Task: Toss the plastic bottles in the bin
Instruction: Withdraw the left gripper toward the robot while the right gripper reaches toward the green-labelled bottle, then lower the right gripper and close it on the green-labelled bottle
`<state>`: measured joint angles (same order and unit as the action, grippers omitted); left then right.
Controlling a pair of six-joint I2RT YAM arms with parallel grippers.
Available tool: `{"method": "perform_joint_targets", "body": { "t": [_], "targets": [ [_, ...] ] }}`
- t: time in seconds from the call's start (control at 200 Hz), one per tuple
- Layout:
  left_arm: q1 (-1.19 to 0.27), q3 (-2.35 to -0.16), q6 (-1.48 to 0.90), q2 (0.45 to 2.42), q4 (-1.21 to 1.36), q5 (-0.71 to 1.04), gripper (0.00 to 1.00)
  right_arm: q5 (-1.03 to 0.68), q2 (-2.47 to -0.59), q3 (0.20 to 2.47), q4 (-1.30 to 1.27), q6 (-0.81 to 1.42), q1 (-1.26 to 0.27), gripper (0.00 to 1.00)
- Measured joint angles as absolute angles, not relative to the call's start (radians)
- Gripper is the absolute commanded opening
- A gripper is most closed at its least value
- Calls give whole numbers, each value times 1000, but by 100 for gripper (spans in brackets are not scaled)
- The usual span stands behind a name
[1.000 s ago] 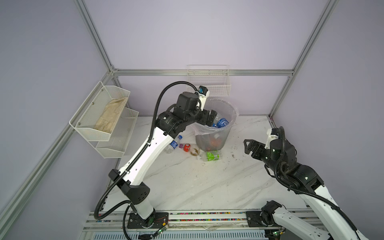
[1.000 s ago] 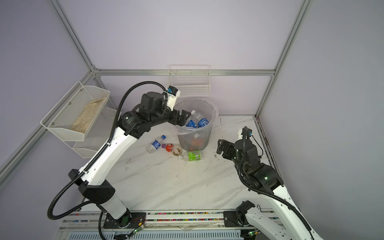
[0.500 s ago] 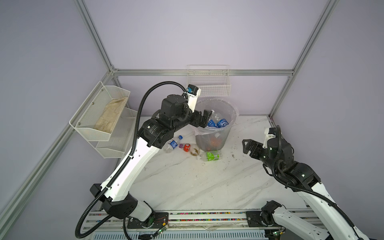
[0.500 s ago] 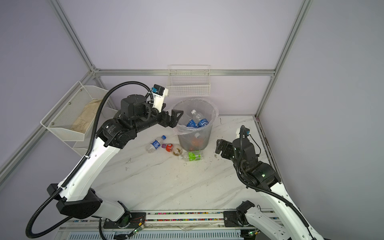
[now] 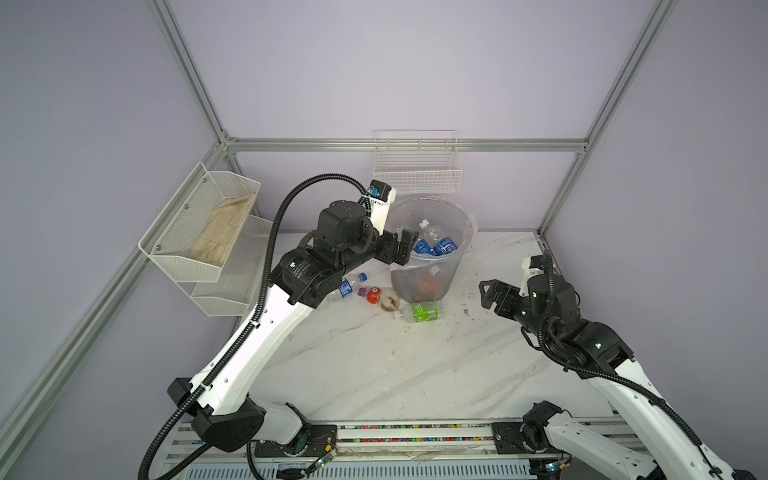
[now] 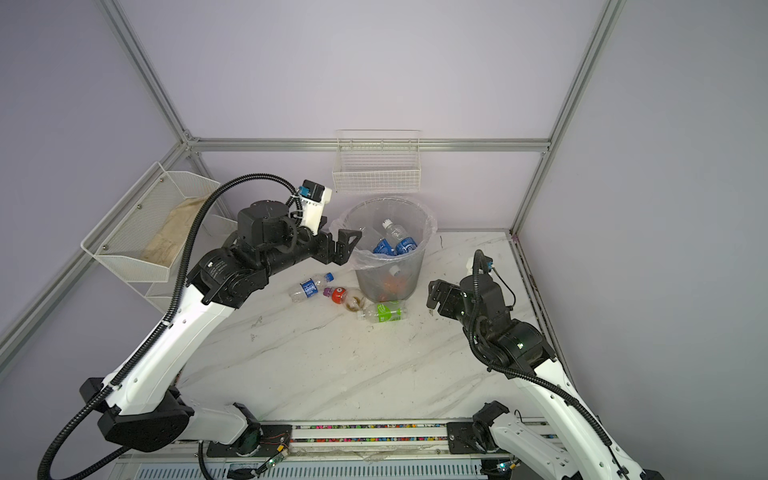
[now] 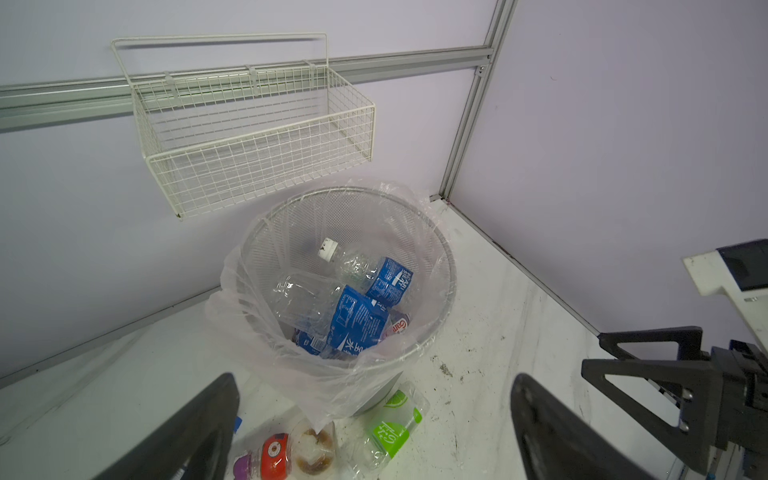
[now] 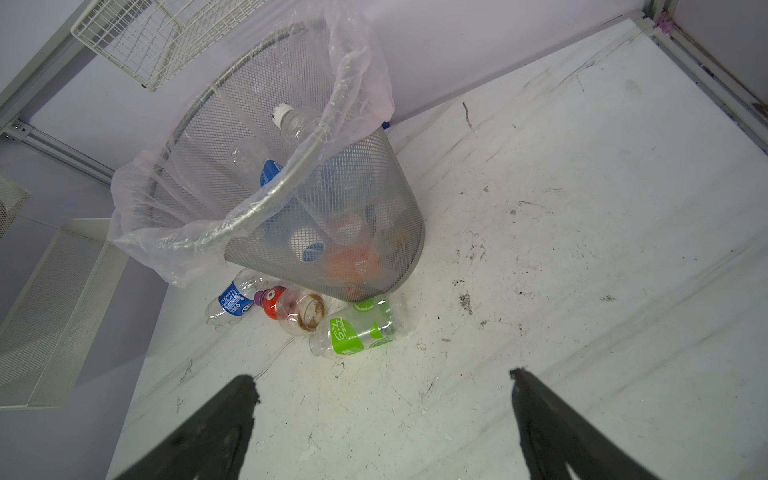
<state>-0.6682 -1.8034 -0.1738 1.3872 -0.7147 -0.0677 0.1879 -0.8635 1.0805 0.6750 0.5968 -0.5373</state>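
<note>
the white marbled counter [image 5: 374, 365] fills the lower middle of both top views, with the left arm [image 5: 266, 332] coming in from 7 o'clock and the right arm [image 5: 582, 345] from 4 o'clock. the bin [image 5: 451, 270], grey mesh with a clear bag liner, stands upright at 12 o'clock on the counter by the back wall. a white wire basket [image 5: 417, 174] hangs on the wall just above it, and a white mesh shelf [image 5: 176, 220] holding a beige cloth [image 5: 222, 230] is on the side wall at 9 o'clock. left jaws are up at the bin's 9 o'clock rim, spread wide apart, nothing in them. right jaws hover over the counter at the bin's 4 o'clock, wide apart too and empty. inside the bin is a heap of plastic bottles [image 7: 357, 320], mostly blue labels, one with a white cap [image 7: 328, 249] on top. three more lie on their sides on the counter at the bin's foot: a green-label bottle [image 5: 419, 312] at 6 o'clock just beside the base, a red-label bottle [image 5: 374, 293] with a purple cap at 7 o'clock, and a blue-label bottle [image 5: 345, 287] with a blue cap at 8 o'clock.
</note>
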Motion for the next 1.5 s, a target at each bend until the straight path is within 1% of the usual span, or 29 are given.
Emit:
{"method": "perform_joint_targets", "body": {
  "t": [0.25, 0.415, 0.72, 0.875, 1.04, 1.275, 1.5],
  "targets": [
    [-668, -1587, -201, 1225, -682, -105, 100, 133, -924, 1053, 665, 622, -537, 97],
    [-668, -1439, -235, 1132, -672, -121, 100, 71, -968, 1002, 634, 681, -537, 97],
    [-668, -1215, -319, 939, -675, -149, 100, -74, -990, 805, 487, 888, -537, 97],
    [-668, -1106, -377, 828, -677, -161, 100, -142, -993, 702, 345, 1017, -537, 98],
    [-668, -1016, -428, 725, -706, -179, 100, -176, -1007, 630, 253, 1143, -537, 97],
    [-668, -960, -472, 628, -764, -202, 100, -169, -1081, 639, 203, 1278, -540, 98],
    [-668, -949, -498, 582, -796, -219, 100, -141, -1214, 748, 197, 1372, -560, 98]
  ]
}}
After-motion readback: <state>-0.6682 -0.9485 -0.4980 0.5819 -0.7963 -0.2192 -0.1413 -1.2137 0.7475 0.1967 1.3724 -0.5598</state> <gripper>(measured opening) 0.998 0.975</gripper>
